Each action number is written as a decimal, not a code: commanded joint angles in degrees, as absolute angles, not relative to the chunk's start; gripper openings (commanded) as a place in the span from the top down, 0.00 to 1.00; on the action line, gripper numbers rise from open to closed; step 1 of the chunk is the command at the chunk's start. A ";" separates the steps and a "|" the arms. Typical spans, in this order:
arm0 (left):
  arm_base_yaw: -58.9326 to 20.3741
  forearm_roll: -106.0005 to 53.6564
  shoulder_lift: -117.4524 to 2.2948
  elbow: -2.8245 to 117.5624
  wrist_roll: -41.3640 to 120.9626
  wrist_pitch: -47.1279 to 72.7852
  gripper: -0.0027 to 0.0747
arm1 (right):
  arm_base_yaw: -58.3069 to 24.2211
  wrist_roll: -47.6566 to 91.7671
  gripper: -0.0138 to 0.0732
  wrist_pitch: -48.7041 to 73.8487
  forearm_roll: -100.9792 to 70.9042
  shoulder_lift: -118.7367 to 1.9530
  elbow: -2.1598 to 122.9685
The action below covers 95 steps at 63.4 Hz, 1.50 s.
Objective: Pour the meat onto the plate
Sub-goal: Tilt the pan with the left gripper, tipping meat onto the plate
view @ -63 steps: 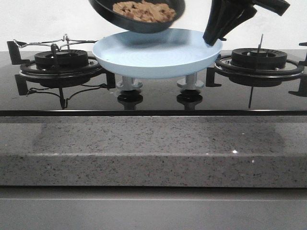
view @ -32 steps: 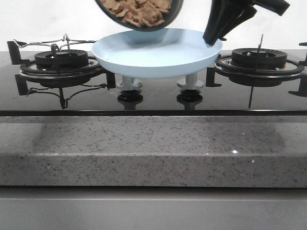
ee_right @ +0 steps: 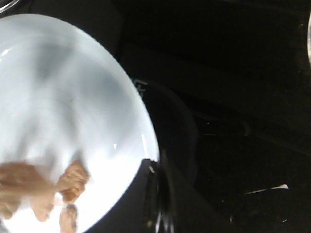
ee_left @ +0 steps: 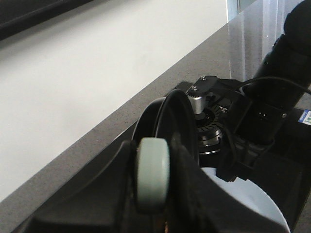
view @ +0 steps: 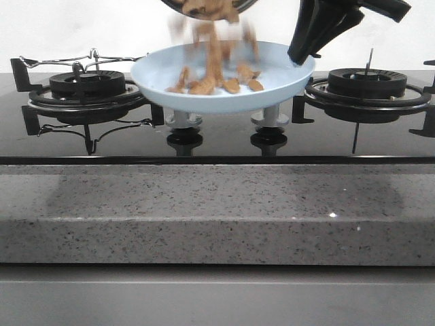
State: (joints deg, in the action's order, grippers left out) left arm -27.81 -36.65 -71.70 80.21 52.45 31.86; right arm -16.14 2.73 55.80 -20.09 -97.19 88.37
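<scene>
Falling meat (view: 214,47) smearing with motion blur; glare washing out the plate (ee_right: 73,121); hob glass (view: 224,139) mirroring knobs, staying dim.

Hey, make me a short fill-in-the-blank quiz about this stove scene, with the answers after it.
1. The meat is landing on a pale ____ plate.
2. The right gripper holds the plate by its ____.
3. The meat falls out of a black ____ tilted above the plate.
4. The plate is held between two stove ____.

Answers: blue; rim; pan; burners
</scene>
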 commanded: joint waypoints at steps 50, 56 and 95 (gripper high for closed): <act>-27.81 -31.39 -69.42 82.39 40.01 21.32 0.99 | -16.03 3.19 0.92 53.59 -21.64 -94.11 89.72; -22.24 -39.75 -69.42 82.39 39.52 21.65 0.99 | -16.03 3.19 0.92 53.59 -21.64 -94.11 89.72; 19.38 -96.55 -89.97 81.68 40.21 56.22 0.99 | -16.03 3.19 0.92 53.59 -21.64 -94.11 89.72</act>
